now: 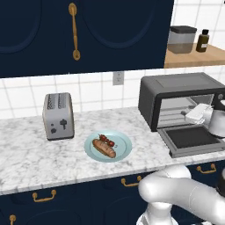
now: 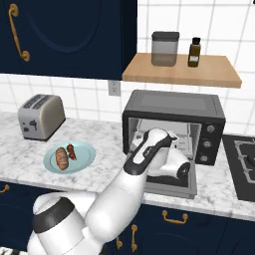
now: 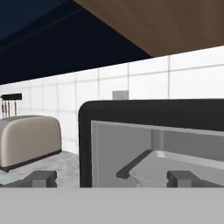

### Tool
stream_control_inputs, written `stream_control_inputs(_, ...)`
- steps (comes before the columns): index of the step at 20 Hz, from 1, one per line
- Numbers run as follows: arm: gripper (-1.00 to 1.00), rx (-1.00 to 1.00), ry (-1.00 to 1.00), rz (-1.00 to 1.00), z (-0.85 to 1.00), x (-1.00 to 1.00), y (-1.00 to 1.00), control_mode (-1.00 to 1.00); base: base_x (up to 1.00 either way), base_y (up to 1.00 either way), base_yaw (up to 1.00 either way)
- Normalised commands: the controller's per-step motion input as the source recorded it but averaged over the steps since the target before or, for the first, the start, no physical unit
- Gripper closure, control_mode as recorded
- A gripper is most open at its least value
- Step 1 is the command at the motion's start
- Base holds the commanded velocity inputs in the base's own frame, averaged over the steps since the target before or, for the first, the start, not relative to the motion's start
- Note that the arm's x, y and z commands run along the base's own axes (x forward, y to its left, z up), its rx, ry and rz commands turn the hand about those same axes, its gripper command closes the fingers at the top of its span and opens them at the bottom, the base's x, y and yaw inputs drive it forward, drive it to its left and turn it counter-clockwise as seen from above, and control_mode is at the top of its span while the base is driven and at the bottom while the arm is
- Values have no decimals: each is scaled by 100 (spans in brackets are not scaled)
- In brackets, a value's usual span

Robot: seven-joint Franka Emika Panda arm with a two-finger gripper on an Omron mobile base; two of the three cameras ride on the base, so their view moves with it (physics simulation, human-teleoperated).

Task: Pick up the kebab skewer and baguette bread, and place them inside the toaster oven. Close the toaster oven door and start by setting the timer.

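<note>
I am steering a white arm over a marble kitchen counter [image 1: 26, 154]. The toaster oven [image 1: 176, 85] stands on the counter under a wooden shelf [image 2: 182, 72], and the toaster oven door [image 1: 193, 139] already lies dropped flat toward me, leaving the cavity and its metal tray showing. My gripper [image 3: 111, 178] hangs in front of that opening, aimed at the oven, its jaws spread wide and holding nothing.

The kebab skewer [image 1: 107, 140] and the baguette bread [image 1: 103, 148] lie touching, side by side, on a pale blue plate [image 1: 124, 151], well to the left of the oven and just right of a silver toaster [image 1: 58, 115]. I judge that neither food item has been picked up yet, so the next move calls for swinging the hand left and down over the plate to grasp one of them.

Behind the counter are white wall tiles and dark blue cupboards with brass handles. A canister [image 2: 165, 48] and a dark bottle [image 2: 194, 52] stand on the shelf.
</note>
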Motion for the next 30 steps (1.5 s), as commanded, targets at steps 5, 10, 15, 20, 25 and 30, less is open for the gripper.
stream_control_inputs(5,-100,0,-5,0,-26,57,-39,-100,0,0,0)
stream_control_inputs(10,-100,2,0,0,-14,75,-37,-100,0,0,0)
stream_control_inputs(15,-100,5,0,0,-19,49,-23,-100,0,0,0)
stream_control_inputs(20,-100,6,0,0,-40,25,-17,-100,0,0,0)
stream_control_inputs(25,-100,3,0,0,-19,32,-15,-100,0,0,0)
stream_control_inputs(30,-100,1,0,-2,-3,43,0,-100,0,0,0)
